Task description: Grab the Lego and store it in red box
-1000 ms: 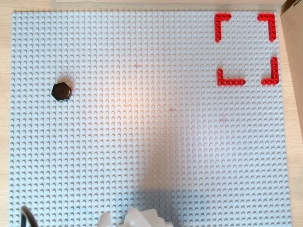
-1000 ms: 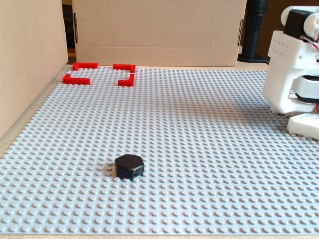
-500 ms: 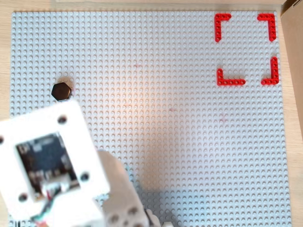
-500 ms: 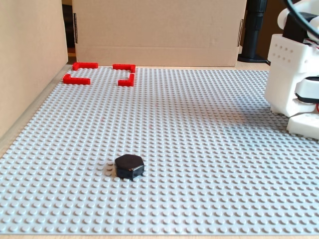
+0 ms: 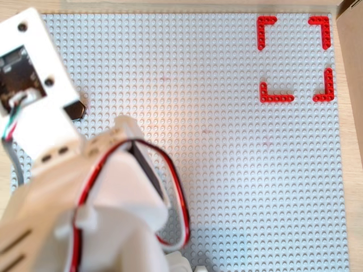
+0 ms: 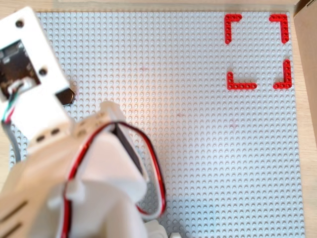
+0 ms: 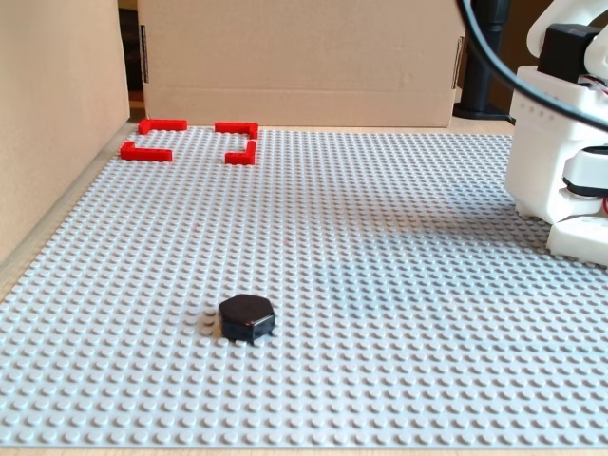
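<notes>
Lego (image 7: 247, 316) on baseplate (image 7: 399, 285); pincer out of view.

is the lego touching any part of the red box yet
Apart. The fixed view shows the Lego sitting near the front of the grey baseplate, with a wide stretch of bare studs between it and the red box at the far-left corner.

Both overhead views look straight down on the grey baseplate (image 5: 227, 170) from close above the arm, identical in framing. The fixed view sits low at one baseplate (image 7: 380, 285) edge, facing across it. All share the red box (image 5: 295, 59) (image 7: 190, 141).
</notes>
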Controlling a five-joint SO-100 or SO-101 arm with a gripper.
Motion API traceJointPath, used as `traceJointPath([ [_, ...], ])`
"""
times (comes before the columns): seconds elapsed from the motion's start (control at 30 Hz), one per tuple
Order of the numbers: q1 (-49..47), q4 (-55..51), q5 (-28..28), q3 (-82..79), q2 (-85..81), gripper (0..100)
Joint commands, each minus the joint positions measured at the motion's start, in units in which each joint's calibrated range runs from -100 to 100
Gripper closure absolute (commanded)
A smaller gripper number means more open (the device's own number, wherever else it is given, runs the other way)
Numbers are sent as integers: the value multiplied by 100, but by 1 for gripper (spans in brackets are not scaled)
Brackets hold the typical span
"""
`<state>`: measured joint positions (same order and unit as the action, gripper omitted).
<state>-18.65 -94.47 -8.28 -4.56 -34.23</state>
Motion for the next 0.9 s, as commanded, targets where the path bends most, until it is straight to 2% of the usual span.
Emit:
traceJointPath([
  [0.0, -37, 316, -22, 193, 576, 88],
  [0.27, -44, 868, -157, 202, 1407, 87],
  [0.43, -156, 1096, -136, 202, 1813, 82],
  [0.87, -238, 1728, -115, 211, 2881, 82],
])
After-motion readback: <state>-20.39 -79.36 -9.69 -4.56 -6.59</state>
